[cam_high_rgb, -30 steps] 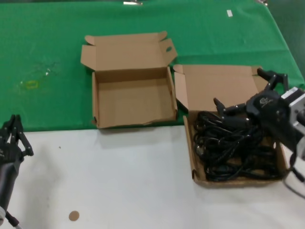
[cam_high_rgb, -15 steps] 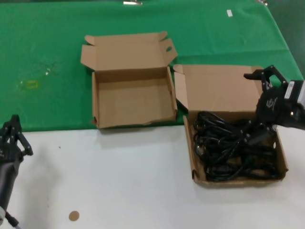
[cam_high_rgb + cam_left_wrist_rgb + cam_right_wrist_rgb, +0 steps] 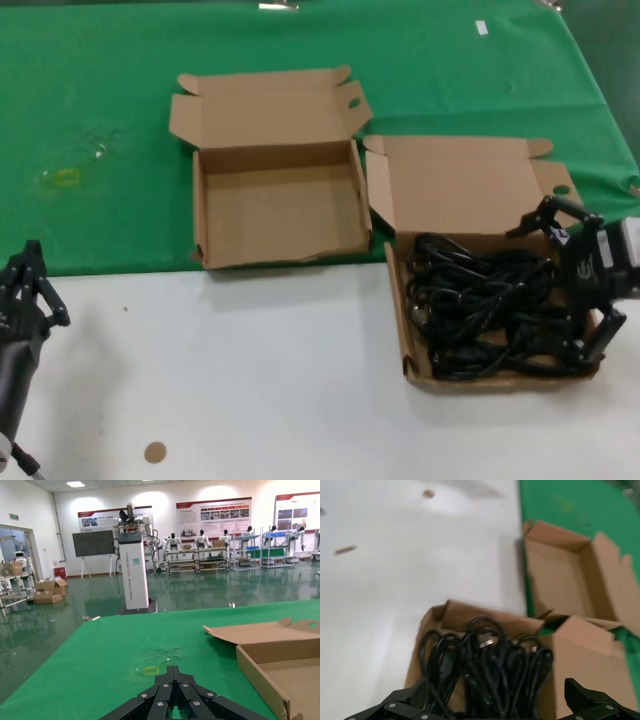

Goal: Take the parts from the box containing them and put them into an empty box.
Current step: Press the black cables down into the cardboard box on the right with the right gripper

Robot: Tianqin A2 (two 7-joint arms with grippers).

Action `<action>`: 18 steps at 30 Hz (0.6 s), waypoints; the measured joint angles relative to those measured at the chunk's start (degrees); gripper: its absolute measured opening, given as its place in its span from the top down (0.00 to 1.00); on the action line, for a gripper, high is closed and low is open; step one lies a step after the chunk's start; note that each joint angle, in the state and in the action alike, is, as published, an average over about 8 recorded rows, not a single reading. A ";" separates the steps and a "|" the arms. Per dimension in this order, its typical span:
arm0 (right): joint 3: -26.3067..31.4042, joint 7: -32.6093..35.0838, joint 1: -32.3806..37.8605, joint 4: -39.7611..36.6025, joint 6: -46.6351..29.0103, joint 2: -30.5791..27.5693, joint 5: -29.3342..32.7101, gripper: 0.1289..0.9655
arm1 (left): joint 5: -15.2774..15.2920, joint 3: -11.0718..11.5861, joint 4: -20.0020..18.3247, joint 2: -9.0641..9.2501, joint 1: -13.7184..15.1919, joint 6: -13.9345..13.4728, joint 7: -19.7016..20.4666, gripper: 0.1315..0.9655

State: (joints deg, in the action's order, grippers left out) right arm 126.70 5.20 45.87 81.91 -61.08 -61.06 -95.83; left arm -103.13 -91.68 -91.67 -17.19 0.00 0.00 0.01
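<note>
The box containing them [image 3: 402, 322] sits at the right with its broad lid [image 3: 460, 185] folded back. Inside lies a tangle of black cables, the parts [image 3: 480, 305]. My right gripper [image 3: 545, 292] is open at this box's right side, fingers spread wide over the cables' right end, holding nothing. The right wrist view looks down on the cables [image 3: 490, 665] between that gripper's [image 3: 495, 702] spread fingers. An empty box [image 3: 280, 210] with splayed lid ears stands to the left on the green cloth. My left gripper [image 3: 25, 285] is parked shut at the table's near left [image 3: 173, 674].
Green cloth [image 3: 100, 100] covers the back of the table and a white surface [image 3: 250, 380] the front. On the white part near the front lies a small brown disc [image 3: 154, 452]. A yellowish mark [image 3: 65, 177] shows on the cloth at left.
My right gripper has swung from above the middle of the cable box rightward and toward me, to its right side, staying open and carrying nothing. The left arm has not moved.
</note>
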 joint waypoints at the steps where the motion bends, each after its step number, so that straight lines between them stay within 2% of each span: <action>1: 0.02 0.75 0.65 -0.98 -1.18 0.79 1.06 0.00 | 0.00 0.00 0.00 0.00 0.00 0.00 0.00 0.99; 13: 0.49 9.73 6.39 -14.13 -6.74 11.08 11.65 0.00 | 0.00 0.00 0.00 0.00 0.00 0.00 0.00 0.99; 18: 0.23 11.10 7.18 -17.32 -7.35 13.95 14.19 0.04 | 0.00 0.00 0.00 0.00 0.00 0.00 0.00 0.99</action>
State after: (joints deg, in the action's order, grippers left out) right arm 126.93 16.30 53.05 64.59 -68.43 -47.11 -81.64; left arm -103.12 -91.68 -91.67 -17.19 0.00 0.00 0.01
